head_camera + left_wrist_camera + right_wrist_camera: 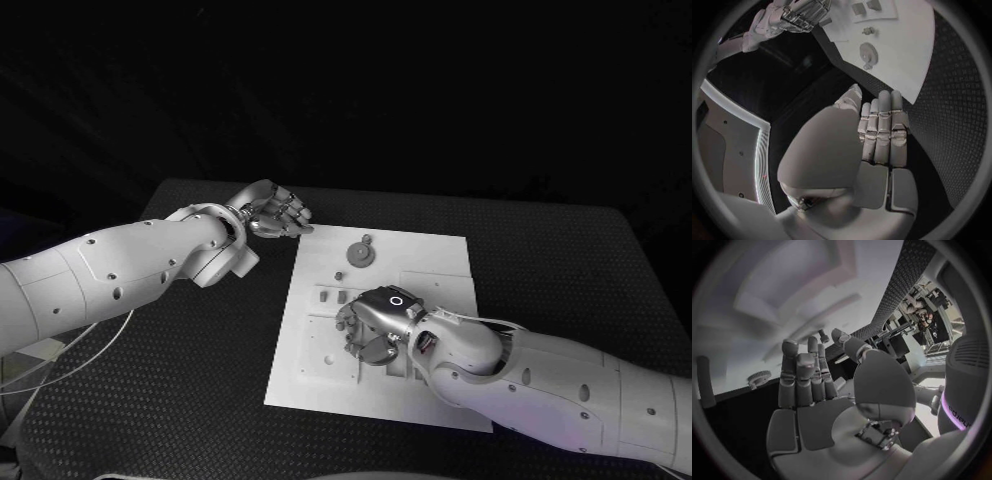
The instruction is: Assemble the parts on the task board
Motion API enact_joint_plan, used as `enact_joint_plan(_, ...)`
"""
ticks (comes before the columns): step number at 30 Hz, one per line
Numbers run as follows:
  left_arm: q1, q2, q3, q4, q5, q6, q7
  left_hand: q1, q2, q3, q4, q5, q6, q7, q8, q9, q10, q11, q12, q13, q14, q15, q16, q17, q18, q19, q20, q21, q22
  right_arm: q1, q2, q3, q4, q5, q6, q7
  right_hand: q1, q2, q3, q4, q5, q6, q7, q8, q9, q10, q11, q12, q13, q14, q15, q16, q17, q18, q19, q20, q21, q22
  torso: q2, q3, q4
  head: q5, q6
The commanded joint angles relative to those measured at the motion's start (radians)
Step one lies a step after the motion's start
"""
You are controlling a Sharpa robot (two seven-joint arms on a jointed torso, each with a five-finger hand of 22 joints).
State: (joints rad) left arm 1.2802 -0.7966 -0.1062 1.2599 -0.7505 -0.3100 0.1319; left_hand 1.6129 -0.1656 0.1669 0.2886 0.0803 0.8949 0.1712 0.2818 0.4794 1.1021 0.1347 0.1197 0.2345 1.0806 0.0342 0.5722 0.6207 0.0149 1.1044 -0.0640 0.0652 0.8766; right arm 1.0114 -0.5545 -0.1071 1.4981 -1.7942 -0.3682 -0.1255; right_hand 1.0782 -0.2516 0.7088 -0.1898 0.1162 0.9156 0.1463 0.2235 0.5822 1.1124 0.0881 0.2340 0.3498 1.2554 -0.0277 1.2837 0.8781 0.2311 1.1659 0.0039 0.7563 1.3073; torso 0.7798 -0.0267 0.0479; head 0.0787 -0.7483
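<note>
Task board (433, 262): white plate, centre of black table (577, 260). Round grey part (364, 252) lies near its far edge. Left hand (271, 212): off the board's far-left corner, fingers together, holding nothing. Right hand (378, 325): low over the board's middle; grip cannot be told.

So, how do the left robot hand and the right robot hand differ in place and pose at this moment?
The left robot hand is at the task board's far left corner, over the black table; the right robot hand is low over the board's middle. The left fingers lie straight and together; the right ones curl downward. Both appear to hold nothing.
</note>
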Motion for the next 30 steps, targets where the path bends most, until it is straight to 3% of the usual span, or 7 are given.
enact_joint_plan(1,0.001,0.0,0.001,0.001,0.002,0.004,0.005,0.002,0.008,-0.006,0.0,0.004,-0.008,0.0,-0.003,0.0,-0.005,0.001,0.005,-0.002,0.005,-0.001,-0.005,0.001,0.012,0.005,-0.001,0.004,-0.002,-0.001,-0.015,0.0,0.014,0.01,-0.019,-0.001,-0.003,-0.014,-0.006,0.009,-0.005,-0.046,0.037,-0.006,-0.002,-0.015,0.006,-0.007,-0.002,-0.001,0.009,-0.002,0.002,0.031,-0.009,0.001,-0.005,0.021,-0.001,-0.0003,0.001,0.0,0.001)
enact_joint_plan(7,0.001,-0.004,0.001,-0.001,0.002,0.004,0.004,0.002,0.008,-0.006,0.0,0.004,-0.008,0.0,-0.003,0.0,-0.005,0.001,0.005,-0.002,0.005,-0.001,-0.005,0.002,0.012,0.005,-0.001,0.004,-0.002,0.0,-0.067,0.003,0.065,0.014,-0.051,-0.001,-0.012,-0.009,-0.048,0.003,-0.006,-0.051,0.039,-0.004,-0.002,-0.019,0.008,-0.006,-0.001,-0.005,0.011,0.001,0.004,0.031,-0.013,0.001,-0.003,0.022,-0.001,-0.0006,-0.0001,0.0,0.005)
enact_joint_plan(16,0.001,-0.004,0.001,-0.012,0.002,0.002,0.008,0.003,0.008,-0.006,0.0,0.004,-0.007,0.0,-0.002,0.001,-0.005,0.001,0.005,-0.002,0.006,-0.001,-0.006,0.003,0.012,0.005,-0.001,0.004,-0.002,0.033,-0.144,0.059,0.134,0.146,-0.063,0.033,0.0,0.007,-0.06,0.007,-0.004,-0.059,0.04,-0.006,-0.005,-0.01,0.004,0.001,0.001,0.009,0.008,0.01,0.005,0.031,-0.004,-0.004,0.004,0.021,-0.001,0.0012,-0.0009,-0.005,0.017)
enact_joint_plan(18,0.001,-0.003,0.001,-0.012,0.003,0.0,0.012,0.003,0.008,-0.005,0.0,0.004,-0.006,0.0,-0.002,0.001,-0.005,0.0,0.006,-0.002,0.006,-0.001,-0.007,0.004,0.012,0.006,-0.001,0.005,-0.002,0.044,-0.166,0.08,0.139,0.147,-0.041,0.034,0.005,0.016,-0.062,0.004,-0.005,-0.068,0.043,-0.01,-0.009,-0.01,0.005,0.001,0.001,0.01,0.009,0.012,0.005,0.031,-0.005,-0.005,0.005,0.022,-0.001,0.0014,-0.0017,-0.007,0.02)
enact_joint_plan(26,0.001,-0.004,0.0,-0.014,0.003,-0.002,0.013,0.004,0.008,-0.005,0.0,0.004,-0.004,-0.001,-0.001,0.001,-0.003,0.0,0.007,-0.002,0.007,-0.001,-0.009,0.007,0.012,0.006,-0.001,0.005,-0.003,0.121,-0.244,0.083,0.147,0.158,0.083,0.022,-0.001,0.002,-0.076,0.004,-0.004,-0.089,0.036,-0.02,-0.02,-0.039,0.016,-0.016,-0.011,0.008,0.019,0.012,0.003,0.031,-0.011,-0.003,0.007,0.022,0.0,0.0012,-0.0011,-0.013,0.023)
enact_joint_plan(29,0.001,-0.001,0.0,-0.016,0.003,-0.002,0.013,0.004,0.008,-0.005,0.0,0.004,-0.004,-0.001,-0.001,0.002,-0.003,0.0,0.007,-0.002,0.008,-0.002,-0.009,0.007,0.012,0.006,-0.001,0.005,-0.003,0.13,-0.269,0.083,0.151,0.159,0.164,0.052,-0.005,-0.012,-0.083,0.009,-0.004,-0.122,0.026,-0.034,-0.032,-0.079,0.033,-0.041,-0.029,-0.002,0.036,0.012,0.003,0.031,-0.019,-0.001,0.004,0.021,0.0,0.0008,-0.0017,-0.015,0.022)
enact_joint_plan(30,0.001,0.0,0.0,-0.017,0.003,-0.002,0.013,0.004,0.007,-0.006,0.0,0.004,-0.004,-0.001,-0.001,0.002,-0.003,0.0,0.007,-0.002,0.008,-0.002,-0.009,0.008,0.012,0.006,-0.001,0.005,-0.003,0.132,-0.276,0.083,0.152,0.159,0.181,0.053,-0.006,-0.012,-0.085,0.01,-0.005,-0.139,0.005,-0.041,-0.037,-0.097,0.04,-0.052,-0.037,-0.003,0.043,0.014,0.003,0.031,-0.019,0.0,0.004,0.02,0.0,0.0005,-0.0003,-0.015,0.022)
